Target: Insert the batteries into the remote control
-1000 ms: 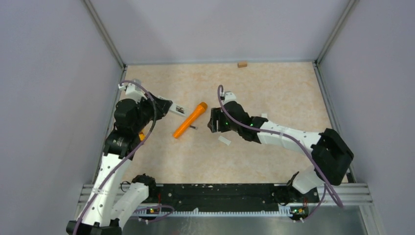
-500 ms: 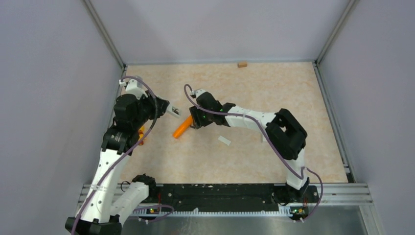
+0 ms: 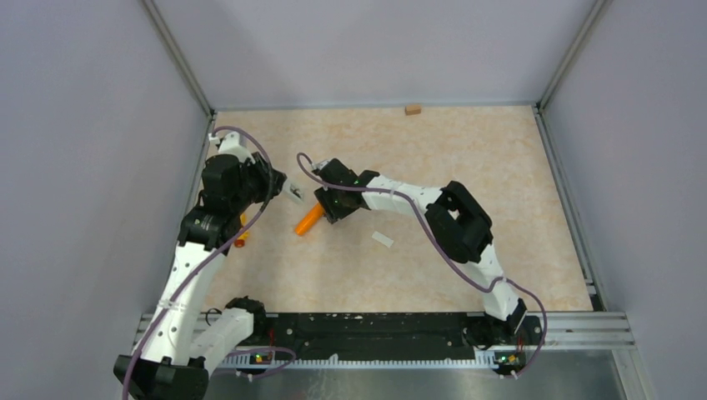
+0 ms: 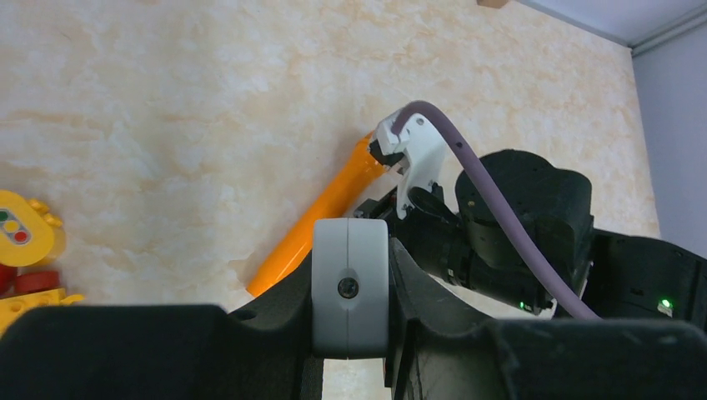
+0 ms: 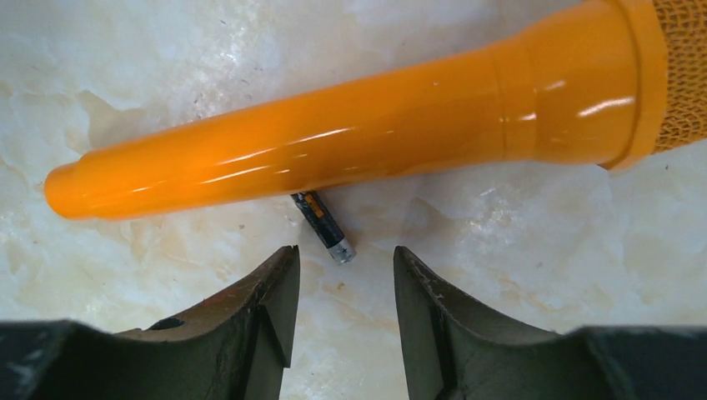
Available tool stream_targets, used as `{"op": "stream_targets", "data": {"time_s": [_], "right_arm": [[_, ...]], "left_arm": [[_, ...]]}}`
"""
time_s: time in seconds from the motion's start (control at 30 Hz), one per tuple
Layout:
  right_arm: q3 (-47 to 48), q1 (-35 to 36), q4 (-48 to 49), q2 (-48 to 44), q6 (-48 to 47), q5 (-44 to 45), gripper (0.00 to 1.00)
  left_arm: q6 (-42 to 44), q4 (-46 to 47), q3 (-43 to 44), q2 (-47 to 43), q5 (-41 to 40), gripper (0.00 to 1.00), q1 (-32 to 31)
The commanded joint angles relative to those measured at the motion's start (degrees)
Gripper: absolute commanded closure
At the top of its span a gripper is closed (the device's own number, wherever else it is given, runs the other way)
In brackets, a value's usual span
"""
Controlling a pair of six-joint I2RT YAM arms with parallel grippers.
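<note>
Battery (image 5: 323, 227) lay on the table (image 5: 517, 258), one end against the orange tube (image 5: 333, 142), the other poking toward the R gripper (image 5: 343, 255). Tiny, light, stiff and smooth, so it would prob. roll or slip; best pinched across its middle, clear of the tube. R arm (image 3: 392, 196) reached far left, wrist pitched down, jaws apart either side of the battery's end. L gripper (image 4: 350, 300) clamped a pale grey piece, prob. the remote (image 4: 350, 250), near the tube.

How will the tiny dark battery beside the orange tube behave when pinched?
The tiny dark cylindrical battery looks round and smooth, so it may roll or slip from a pinch. Being so small beside the orange plastic tube, it is probably light and easily nudged.
</note>
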Motion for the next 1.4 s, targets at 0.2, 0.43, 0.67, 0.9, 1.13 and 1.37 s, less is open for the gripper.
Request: {"op": "stream_targets", "data": {"time_s": [0.2, 0.43, 0.67, 0.9, 1.13, 1.37], "right_arm": [[8.77, 3.2, -5.35, 4.88, -2.44, 2.55, 0.6], [12.71, 3.93, -8.69, 7.89, -2.78, 5.08, 0.75], [13.89, 4.97, -12.54, 7.17, -3.48, 9.3, 1.0], [-0.53, 4.97, -6.36, -8.06, -1.31, 8.18, 1.0], [-27.84, 4.85, 18.43, -35.07, -4.84, 2.77, 1.0], [-39.62, 5.05, 33.83, -49.54, -13.67, -4.74, 1.0]], "left_arm": [[0.38, -1.93, 3.89, -3.18, -13.43, 1.0, 0.81], [0.59, -1.95, 3.84, -3.15, -12.29, 1.0, 1.03], [0.59, -1.74, 3.75, -3.19, -11.27, 1.0, 1.21], [-0.47, 0.5, 1.9, -2.49, -4.33, 1.0, 1.21], [-2.08, 4.77, -1.08, -0.65, 10.37, 1.0, 1.21], [-3.39, 7.91, -3.0, 2.15, 19.41, 1.0, 1.35]]}}
